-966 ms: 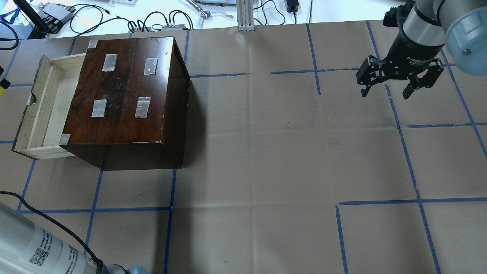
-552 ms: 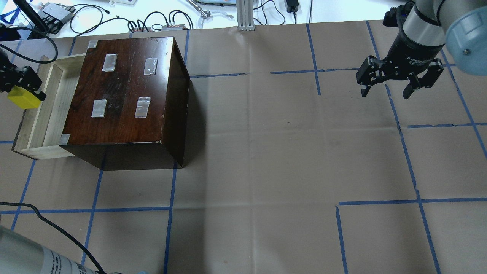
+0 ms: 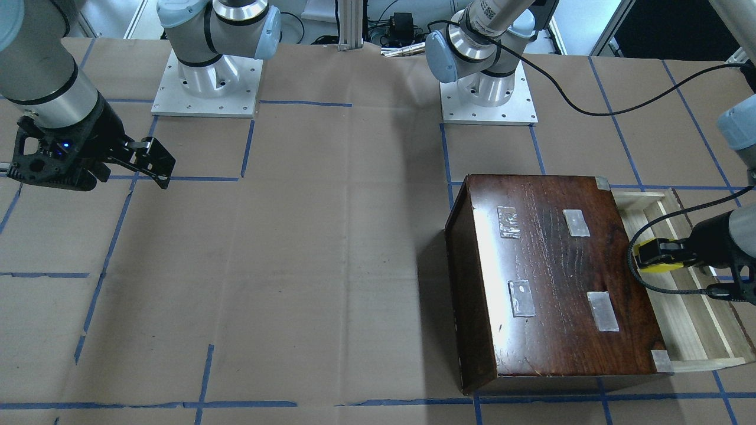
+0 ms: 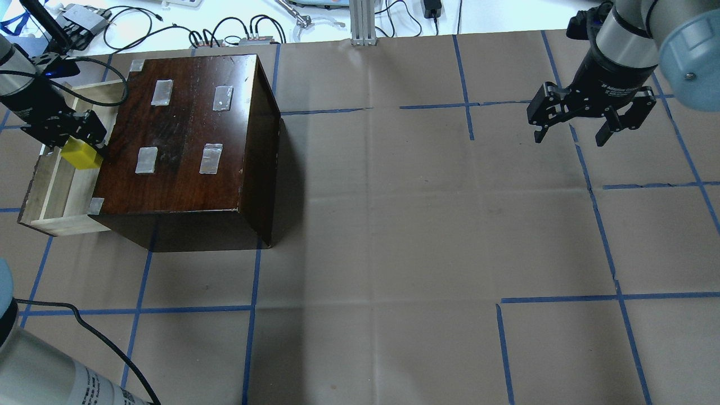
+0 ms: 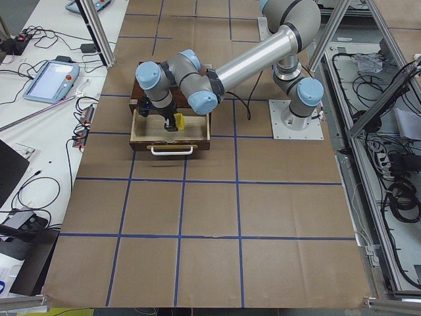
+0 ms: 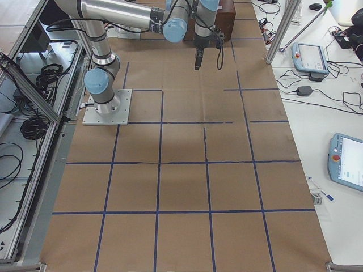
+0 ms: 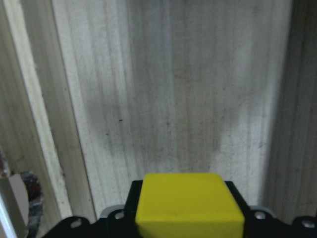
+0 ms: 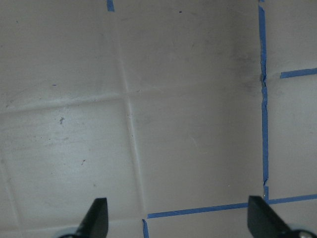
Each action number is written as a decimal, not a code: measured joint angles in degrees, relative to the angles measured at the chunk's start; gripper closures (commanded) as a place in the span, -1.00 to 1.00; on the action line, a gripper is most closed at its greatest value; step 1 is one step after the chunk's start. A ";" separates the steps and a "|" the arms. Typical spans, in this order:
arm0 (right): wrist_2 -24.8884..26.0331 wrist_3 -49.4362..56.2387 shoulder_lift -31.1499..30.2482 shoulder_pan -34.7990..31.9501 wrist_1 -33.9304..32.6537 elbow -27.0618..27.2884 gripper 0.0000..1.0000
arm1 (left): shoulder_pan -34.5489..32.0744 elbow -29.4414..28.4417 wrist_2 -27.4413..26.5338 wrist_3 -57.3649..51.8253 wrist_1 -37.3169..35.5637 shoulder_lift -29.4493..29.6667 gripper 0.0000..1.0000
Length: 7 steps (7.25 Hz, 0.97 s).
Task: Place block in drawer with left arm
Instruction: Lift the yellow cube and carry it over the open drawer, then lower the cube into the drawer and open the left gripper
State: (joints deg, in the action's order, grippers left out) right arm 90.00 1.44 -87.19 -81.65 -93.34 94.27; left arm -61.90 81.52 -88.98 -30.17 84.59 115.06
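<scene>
My left gripper is shut on the yellow block and holds it over the open drawer, close to the dark-brown wooden box. The block also shows in the front-facing view, the exterior left view and the left wrist view, with the pale drawer floor right below it. My right gripper is open and empty, above the paper at the table's far right.
Brown paper with blue tape lines covers the table. Cables and devices lie along the far edge. The left arm's black cable hangs over the table near the box.
My left gripper with the block has moved in from the left edge, past the drawer front, to over the drawer beside the box. The right arm has not moved.
</scene>
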 measured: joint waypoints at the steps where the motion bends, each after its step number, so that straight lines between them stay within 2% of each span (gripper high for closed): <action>1: 0.00 0.00 0.00 0.00 0.00 0.02 -1.00 | -0.17 -0.04 0.02 -0.03 -1.00 0.80 1.00; 5: 0.00 0.02 0.00 0.00 0.00 -0.02 -1.00 | -0.17 -0.13 -0.12 -0.06 -1.89 1.91 0.98; 6: 0.00 0.04 0.02 0.00 0.00 -0.02 -1.00 | -0.16 -0.15 -0.21 -0.06 -1.94 2.06 0.77; 7: 0.00 0.03 0.03 0.00 0.00 0.00 -1.00 | -0.16 -0.15 -0.39 -0.06 -1.96 2.16 -0.05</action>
State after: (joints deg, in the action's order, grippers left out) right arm 90.00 1.47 -87.16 -81.65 -93.34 94.27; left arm -62.05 81.37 -89.37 -30.23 82.63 117.22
